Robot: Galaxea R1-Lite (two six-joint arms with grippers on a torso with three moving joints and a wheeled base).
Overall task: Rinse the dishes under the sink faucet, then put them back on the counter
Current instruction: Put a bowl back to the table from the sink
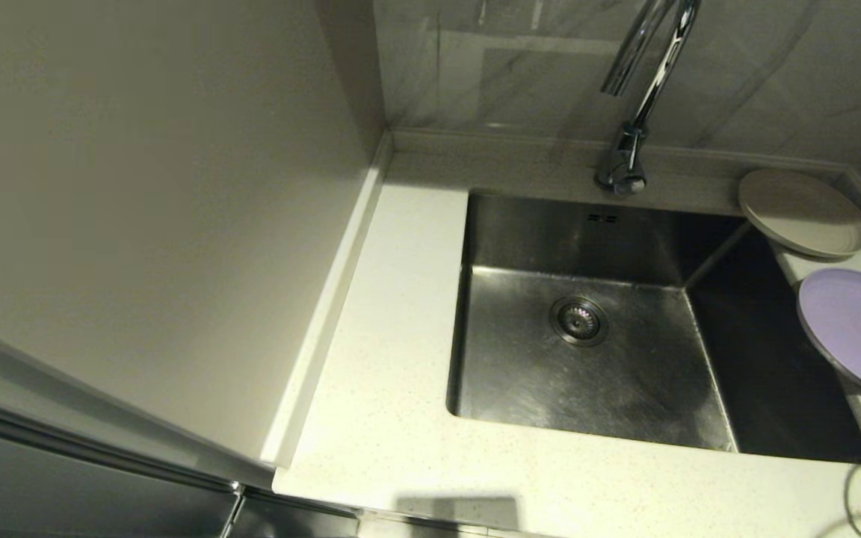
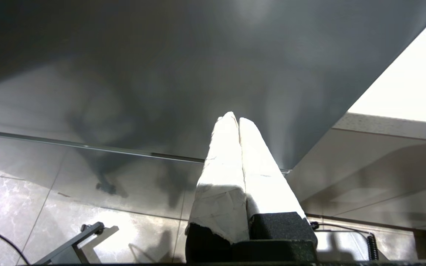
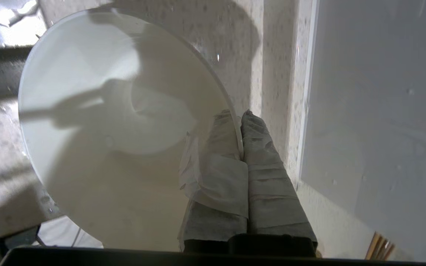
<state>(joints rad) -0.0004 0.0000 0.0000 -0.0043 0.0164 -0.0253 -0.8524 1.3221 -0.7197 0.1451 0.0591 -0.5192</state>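
Two plates are seen on the bench [image 1: 393, 418] right of the sink [image 1: 587, 351]: the beige plate [image 1: 803, 211] far, the purple plate [image 1: 860, 329] nearer. The white bowl [image 3: 117, 125] is pinched at its rim by the right hand [image 3: 239, 147]. The left hand [image 2: 238, 122] is pressed together, parked low. Next, the bowl probably needs setting down on the counter.

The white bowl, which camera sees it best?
The right wrist view. The white bowl fills most of that picture, and the right gripper is shut on its rim. The head view shows only a pale blur at its right edge, maybe the bowl. The left wrist view doesn't show it.
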